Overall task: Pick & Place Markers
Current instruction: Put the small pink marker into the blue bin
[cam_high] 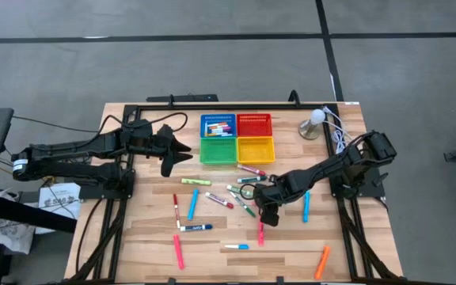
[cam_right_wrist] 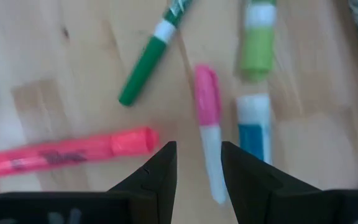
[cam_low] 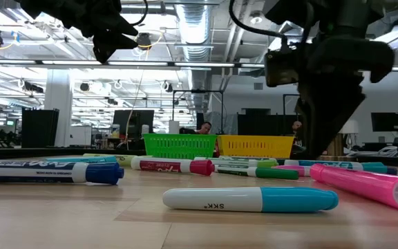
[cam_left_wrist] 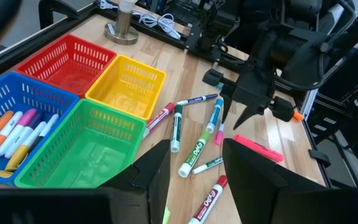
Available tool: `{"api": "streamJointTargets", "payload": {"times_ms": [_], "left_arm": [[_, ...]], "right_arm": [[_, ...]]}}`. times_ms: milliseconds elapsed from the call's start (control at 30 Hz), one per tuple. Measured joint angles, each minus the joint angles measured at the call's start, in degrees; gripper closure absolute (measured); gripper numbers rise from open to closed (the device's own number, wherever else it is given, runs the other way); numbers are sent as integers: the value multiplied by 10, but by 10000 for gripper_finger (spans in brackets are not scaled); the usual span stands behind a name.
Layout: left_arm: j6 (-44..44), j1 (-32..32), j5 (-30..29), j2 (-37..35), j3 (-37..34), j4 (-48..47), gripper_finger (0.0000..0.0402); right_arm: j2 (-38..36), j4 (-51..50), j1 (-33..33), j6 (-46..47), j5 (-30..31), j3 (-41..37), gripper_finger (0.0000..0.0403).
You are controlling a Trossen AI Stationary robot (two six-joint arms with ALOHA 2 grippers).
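Right pincer: the right pincer (cam_high: 261, 215) is low over the table (cam_high: 355, 261), among the loose markers in front of the baskets. Its two fingers (cam_right_wrist: 160, 163) stand apart with a narrow gap and nothing is between them. A white marker with a pink cap (cam_right_wrist: 208, 127) lies on the wood just ahead of that gap.
Left pincer: the left pincer (cam_high: 172, 150) hangs raised on the left side, beside the green basket. Its fingers (cam_left_wrist: 151, 171) are parted and grasp nothing.
Markers on the table: most markers (cam_high: 236, 198) lie scattered over the middle and the front of the table. A pink one (cam_right_wrist: 67, 152) and a green one (cam_right_wrist: 148, 59) are close to the right pincer. An orange one (cam_high: 321, 261) lies well apart, at the front right corner.
Markers in basket: several markers (cam_left_wrist: 14, 134) are already inside the blue basket (cam_high: 218, 125).
Other baskets: the red basket (cam_high: 254, 124), the green basket (cam_high: 218, 150) and the yellow basket (cam_high: 256, 149) touch each other in a square with the blue one.
Behind the baskets: a small lamp (cam_high: 313, 123) stands near the right rear corner of the table.
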Motion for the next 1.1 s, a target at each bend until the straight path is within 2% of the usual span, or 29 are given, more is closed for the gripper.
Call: {"api": "streamJointTargets", "payload": {"times_ms": [433,1100], "left_arm": [[-2,0,0,7,-28,20,257],[0,0,0,8,-28,30,257]], "right_arm": [[29,5,-4,-11,1,0,288],[55,1,-8,-5,1,1,288]]}}
